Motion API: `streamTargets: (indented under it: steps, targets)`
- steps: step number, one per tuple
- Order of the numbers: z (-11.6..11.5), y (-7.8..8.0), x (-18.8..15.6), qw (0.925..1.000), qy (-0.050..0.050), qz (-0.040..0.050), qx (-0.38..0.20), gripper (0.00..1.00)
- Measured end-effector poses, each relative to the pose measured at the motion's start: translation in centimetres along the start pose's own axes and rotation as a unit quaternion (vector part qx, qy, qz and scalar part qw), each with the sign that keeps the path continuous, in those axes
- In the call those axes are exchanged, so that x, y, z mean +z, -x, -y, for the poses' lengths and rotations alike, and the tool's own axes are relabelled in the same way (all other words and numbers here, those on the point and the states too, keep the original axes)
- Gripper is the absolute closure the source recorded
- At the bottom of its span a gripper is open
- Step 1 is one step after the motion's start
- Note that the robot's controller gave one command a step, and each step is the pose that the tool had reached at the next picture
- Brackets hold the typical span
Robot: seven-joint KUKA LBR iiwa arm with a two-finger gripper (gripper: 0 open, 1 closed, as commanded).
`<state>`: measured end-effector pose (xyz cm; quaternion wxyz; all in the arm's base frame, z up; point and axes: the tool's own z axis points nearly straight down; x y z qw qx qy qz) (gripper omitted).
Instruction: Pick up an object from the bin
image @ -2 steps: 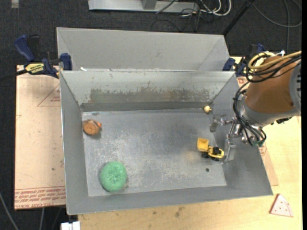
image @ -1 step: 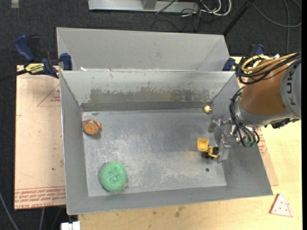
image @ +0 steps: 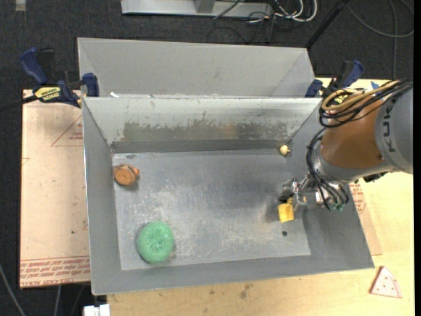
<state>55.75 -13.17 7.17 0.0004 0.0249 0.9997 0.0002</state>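
1. One small yellow block (image: 286,213) lies on the right of the bin (image: 217,203) floor, at the tip of the tool (image: 294,197). Whether the tool is open or closed, I cannot tell.
2. Best, I judge: centre on the block, then lift straight, clear of the sloping right wall.
3. Plenty of bare grey floor: a green ball (image: 155,242) front-left, a brown lump (image: 125,175) farther back, a pale bead (image: 284,150) by the back wall.
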Motion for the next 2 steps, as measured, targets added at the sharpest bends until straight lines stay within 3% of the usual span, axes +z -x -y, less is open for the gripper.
streamTargets:
  steps: [1,2]
  targets:
    - [0.0,0.0,0.0,1.0000,0.000,0.0000,0.000,1.00]
    - [-0.2,-1.6,-17.0,0.9998,0.000,0.0041,0.022,1.00]
